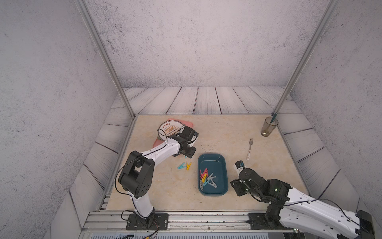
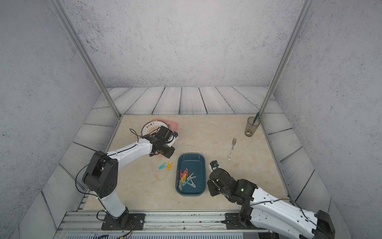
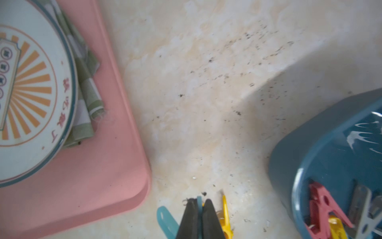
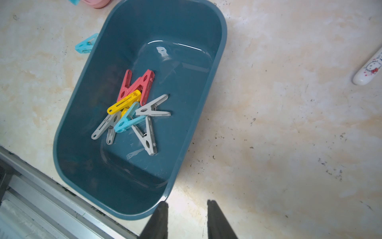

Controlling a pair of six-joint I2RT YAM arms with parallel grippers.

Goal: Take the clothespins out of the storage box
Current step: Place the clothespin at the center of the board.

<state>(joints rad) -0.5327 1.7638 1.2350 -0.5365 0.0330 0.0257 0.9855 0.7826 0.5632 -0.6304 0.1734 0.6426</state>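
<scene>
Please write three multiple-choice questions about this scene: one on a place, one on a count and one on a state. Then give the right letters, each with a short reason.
1. Where do the teal clothespin and the yellow clothespin lie?
A. on the table, beside the storage box, on the left arm's side
B. inside the storage box
C. on the pink tray

2. How many grey clothespins lie in the storage box?
A. one
B. three
C. six

3. How does the right gripper stand?
A. shut tight
B. shut on a clothespin
C. open, holding nothing

1 A: both top views show the two on the bare table, outside the storage box.
2 B: the right wrist view shows three grey clothespins in the pile.
3 C: the right gripper has a clear gap between its fingers, with only table behind it.
</scene>
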